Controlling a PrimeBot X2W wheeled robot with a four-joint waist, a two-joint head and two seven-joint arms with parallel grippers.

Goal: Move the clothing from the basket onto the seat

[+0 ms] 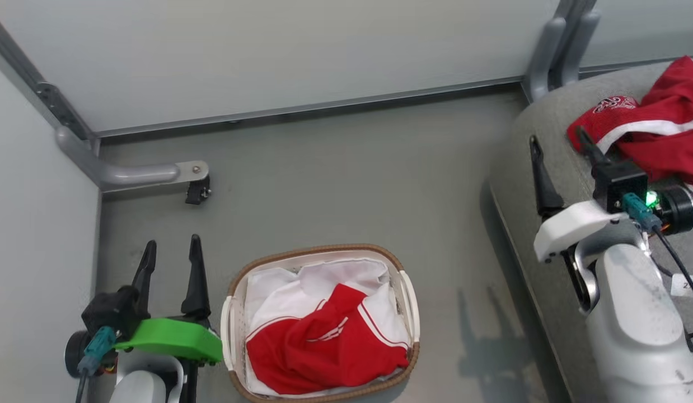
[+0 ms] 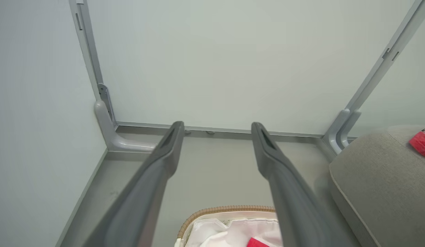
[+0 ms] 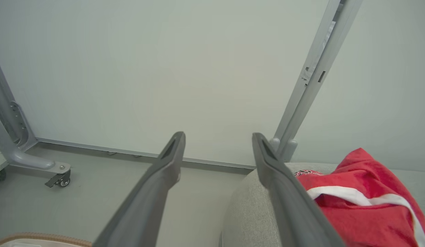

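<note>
Red garments [image 1: 324, 347] with white stripes, white basket [image 1: 405, 305] with brown woven rim, grey seat [image 1: 548, 126], grey floor [image 1: 346, 184].

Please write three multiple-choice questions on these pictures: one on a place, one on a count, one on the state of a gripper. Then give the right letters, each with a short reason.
1. Where does the red garment with the printed logo lie?
A) on the floor
B) on the grey seat
C) hanging on the wall frame

2. How many red garments lie in the basket?
A) none
B) one
C) three

3. In what state is the left gripper?
A) open and empty
B) shut on a garment
C) shut on the basket's handle

Answers:
1 B: the logo garment rests on top of the seat.
2 B: a single red garment lies inside the basket.
3 A: its two fingers stand apart with nothing between them.
</note>
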